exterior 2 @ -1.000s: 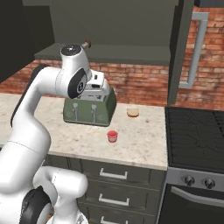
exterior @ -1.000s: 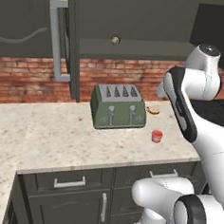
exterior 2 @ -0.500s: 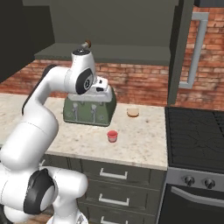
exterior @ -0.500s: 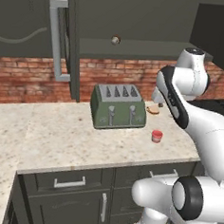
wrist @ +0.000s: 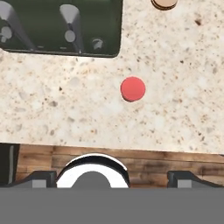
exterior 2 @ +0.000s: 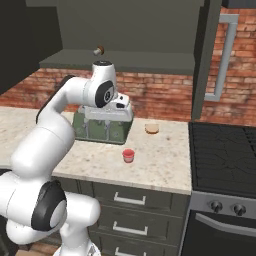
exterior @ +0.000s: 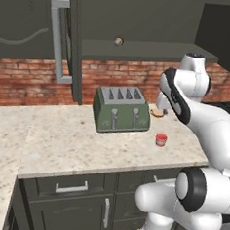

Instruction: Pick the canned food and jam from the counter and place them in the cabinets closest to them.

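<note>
A red brick back wall (exterior: 36, 79) runs behind the worktop, under a dark grey overhead shelf (exterior 2: 120, 62) that carries a small brown item (exterior: 118, 40). A boxy green four-slot toaster (exterior: 121, 109) stands near the rear edge of the worktop, with a flat round tan disc (exterior 2: 152, 128) just beside it. A black stove top (exterior 2: 225, 155) adjoins the worktop's right edge. Below are dark grey drawer fronts with short silver handles (exterior: 71, 188). Brown wooden floor planks (wrist: 131, 162) show past the worktop's front edge.
</note>
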